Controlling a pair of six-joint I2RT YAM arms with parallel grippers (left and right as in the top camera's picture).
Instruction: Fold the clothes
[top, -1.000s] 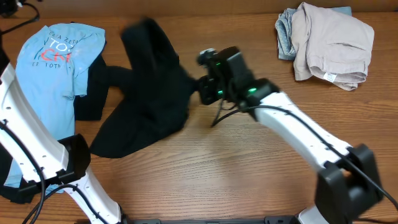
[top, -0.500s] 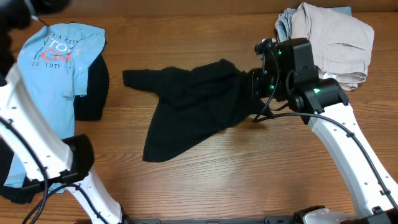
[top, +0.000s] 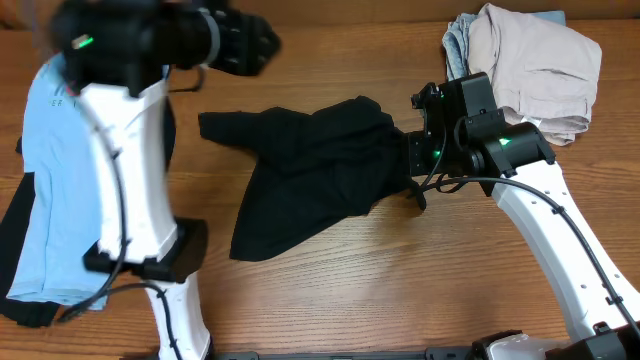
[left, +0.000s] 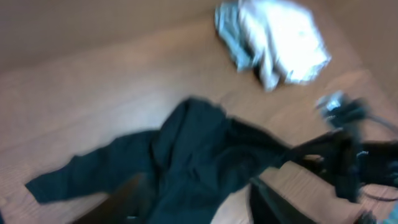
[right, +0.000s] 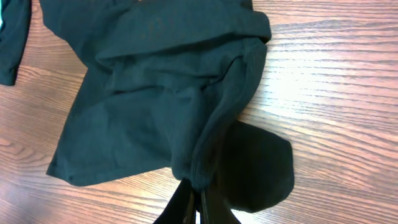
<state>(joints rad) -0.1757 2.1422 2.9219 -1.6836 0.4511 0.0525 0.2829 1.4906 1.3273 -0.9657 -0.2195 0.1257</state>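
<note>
The black T-shirt (top: 310, 170) is seen crumpled on the desk (top: 380, 290), no fold made; its edge is pinched in the closed right claw (right: 198, 202). The left claw (left: 196, 198) is held apart, empty. The blue T-shirt (top: 50, 200) is seen unfolded too

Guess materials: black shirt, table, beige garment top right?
Black shirt: soft matte knit, likely cotton jersey; it drapes and bunches. Table: wood or wood-look laminate; grain lines, faint sheen. Beige garment: seems woven cotton; creased, stitched hem.

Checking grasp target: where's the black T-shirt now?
Overhead, centre: black T-shirt lies crumpled, its right edge pinched by the right pincer, light blue T-shirt to its left.
</note>
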